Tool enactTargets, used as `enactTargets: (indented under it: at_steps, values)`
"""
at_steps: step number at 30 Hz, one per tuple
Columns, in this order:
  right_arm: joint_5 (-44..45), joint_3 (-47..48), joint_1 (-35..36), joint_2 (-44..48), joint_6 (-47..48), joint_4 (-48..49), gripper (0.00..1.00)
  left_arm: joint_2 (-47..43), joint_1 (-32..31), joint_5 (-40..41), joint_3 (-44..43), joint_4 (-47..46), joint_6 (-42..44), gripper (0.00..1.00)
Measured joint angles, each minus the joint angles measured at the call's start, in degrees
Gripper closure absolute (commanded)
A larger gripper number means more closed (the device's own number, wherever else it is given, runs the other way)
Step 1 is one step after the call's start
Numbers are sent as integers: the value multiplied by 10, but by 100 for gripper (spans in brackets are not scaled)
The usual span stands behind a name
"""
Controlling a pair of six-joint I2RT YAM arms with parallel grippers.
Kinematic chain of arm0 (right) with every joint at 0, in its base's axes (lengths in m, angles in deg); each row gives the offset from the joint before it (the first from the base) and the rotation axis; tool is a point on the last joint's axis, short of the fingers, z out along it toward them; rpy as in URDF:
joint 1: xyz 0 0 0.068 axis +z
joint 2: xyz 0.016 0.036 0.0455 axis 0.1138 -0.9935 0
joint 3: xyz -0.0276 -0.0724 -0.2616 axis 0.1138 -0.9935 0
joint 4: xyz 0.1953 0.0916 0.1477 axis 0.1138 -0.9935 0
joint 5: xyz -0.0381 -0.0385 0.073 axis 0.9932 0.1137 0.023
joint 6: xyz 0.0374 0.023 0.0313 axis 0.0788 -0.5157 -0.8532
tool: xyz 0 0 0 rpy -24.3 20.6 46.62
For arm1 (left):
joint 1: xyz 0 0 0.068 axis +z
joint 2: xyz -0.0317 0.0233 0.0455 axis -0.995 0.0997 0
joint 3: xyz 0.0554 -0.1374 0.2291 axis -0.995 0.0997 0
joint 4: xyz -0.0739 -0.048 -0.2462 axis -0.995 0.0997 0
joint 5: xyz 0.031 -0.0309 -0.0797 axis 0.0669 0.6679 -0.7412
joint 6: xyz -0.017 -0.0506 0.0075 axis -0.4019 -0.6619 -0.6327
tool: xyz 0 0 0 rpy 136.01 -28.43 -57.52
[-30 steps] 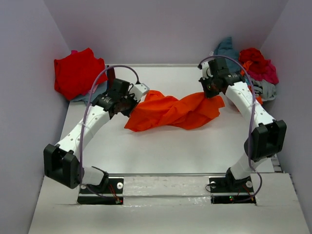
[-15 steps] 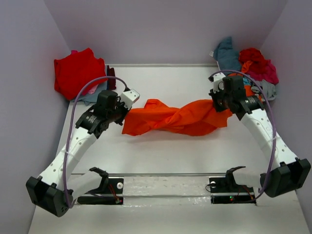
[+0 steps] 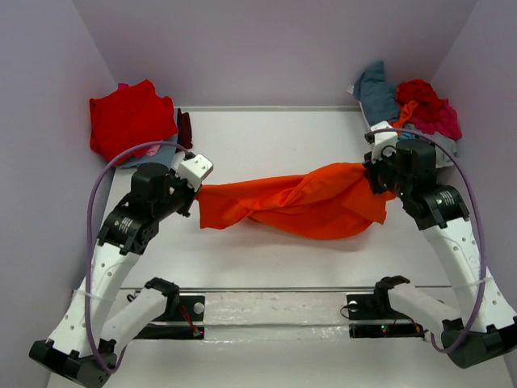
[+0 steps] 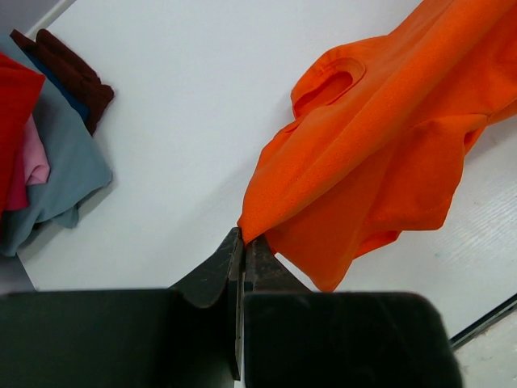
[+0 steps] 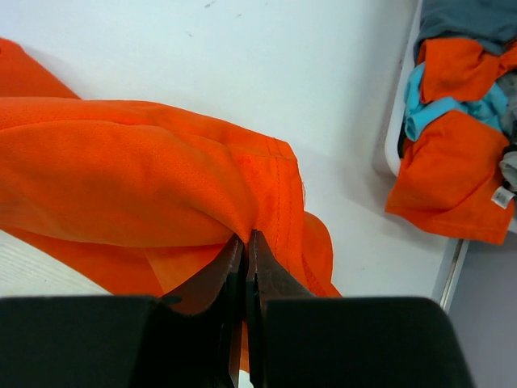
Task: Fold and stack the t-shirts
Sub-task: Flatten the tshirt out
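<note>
A bright orange t-shirt (image 3: 299,202) hangs stretched between my two grippers above the middle of the table, twisted along its length. My left gripper (image 3: 194,196) is shut on its left corner; in the left wrist view the cloth (image 4: 380,137) runs up and right from the pinched tips (image 4: 243,236). My right gripper (image 3: 376,179) is shut on the shirt's right end, where a hemmed edge (image 5: 275,194) bunches at the tips (image 5: 245,236). A red t-shirt (image 3: 128,120) lies on a pile at the back left.
Under the red shirt lie grey-teal (image 4: 60,162), pink and dark maroon (image 4: 73,69) cloths. A heap of teal, red, magenta, grey and orange shirts (image 3: 416,109) fills the back right corner, also seen in the right wrist view (image 5: 460,89). Walls close in on both sides.
Both arms have pulled back toward the near edge and apart, drawing the orange shirt out a little longer between them. Both grips stayed shut.
</note>
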Motion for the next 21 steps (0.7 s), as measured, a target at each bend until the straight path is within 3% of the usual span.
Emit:
enactTargets:
  at_steps: [11, 21]
  values:
    - [-15, 2, 0, 57, 21, 0, 93, -79, 20, -37, -29, 22, 9, 94]
    - [-39, 2, 0, 60, 25, 0, 93, -96, 34, -59, -92, 50, 22, 94]
